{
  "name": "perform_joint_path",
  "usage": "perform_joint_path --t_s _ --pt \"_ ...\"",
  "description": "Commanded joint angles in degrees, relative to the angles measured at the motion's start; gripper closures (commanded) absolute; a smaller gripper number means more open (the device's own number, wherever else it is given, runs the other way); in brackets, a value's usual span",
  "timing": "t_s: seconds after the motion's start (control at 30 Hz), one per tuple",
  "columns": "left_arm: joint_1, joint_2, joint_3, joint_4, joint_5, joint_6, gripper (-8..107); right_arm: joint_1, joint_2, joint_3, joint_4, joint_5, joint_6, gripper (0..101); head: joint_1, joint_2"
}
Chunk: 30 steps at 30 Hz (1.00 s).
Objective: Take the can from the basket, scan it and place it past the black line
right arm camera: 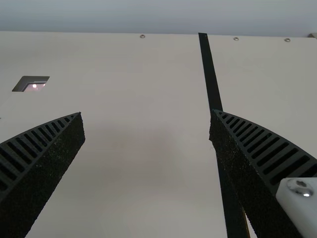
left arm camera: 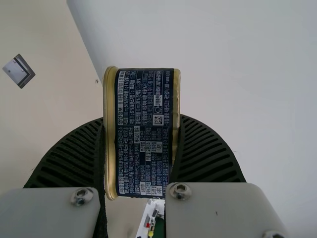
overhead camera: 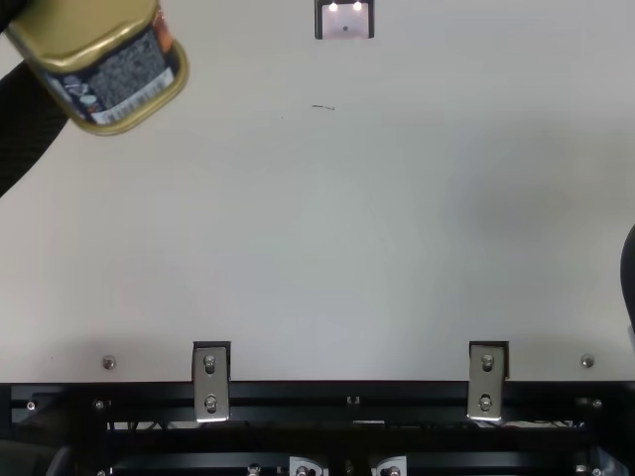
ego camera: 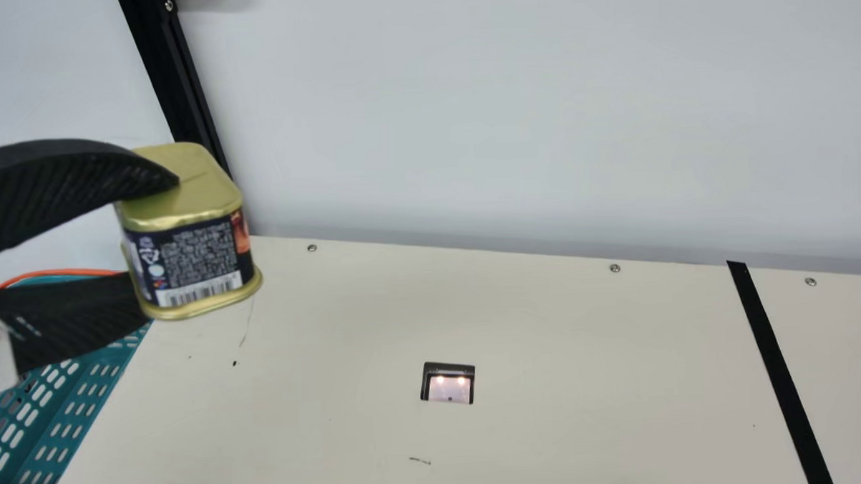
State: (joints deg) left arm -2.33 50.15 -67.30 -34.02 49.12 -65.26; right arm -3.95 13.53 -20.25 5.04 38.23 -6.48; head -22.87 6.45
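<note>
Main view, can (ego camera: 194, 254) between left gripper's (ego camera: 154, 234) two fingers, clamped top and bottom, upright

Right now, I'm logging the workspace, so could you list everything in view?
can: 1, gold with dark label, raised at left
basket: 1, teal, left
scanner window: 1, dark-framed, mid-table
black line: 1, black, right
table: 1, cream, below
screws: several, silver, table edges
brackets: 2, silver, near edge
post: 1, black, behind left
wall: 1, pale, behind
left gripper: 1, black, around can
right gripper: 1, black, open, above table
</note>
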Motion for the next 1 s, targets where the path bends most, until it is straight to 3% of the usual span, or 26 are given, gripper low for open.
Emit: perform_joint_path --t_s 0.0,0.4,0.67,0.97 --pt "0.33 -0.56 -0.34 -1.05 0.61 0.08 89 0.0 0.0 0.0 0.0 0.0 0.0 0 -2.13 -0.11" --pt "4.46 -3.3 -5.97 -5.32 6.15 0.33 89 0.0 0.0 0.0 0.0 0.0 0.0 0 -2.13 -0.11" --pt "8.3 -3.64 -6.62 -7.16 10.94 2.78 89 0.0 0.0 0.0 0.0 0.0 0.0 0 -2.13 -0.11" --pt "5.03 -1.77 -6.31 -0.12 12.59 6.8 89 0.0 0.0 0.0 0.0 0.0 0.0 0 -2.13 -0.11"
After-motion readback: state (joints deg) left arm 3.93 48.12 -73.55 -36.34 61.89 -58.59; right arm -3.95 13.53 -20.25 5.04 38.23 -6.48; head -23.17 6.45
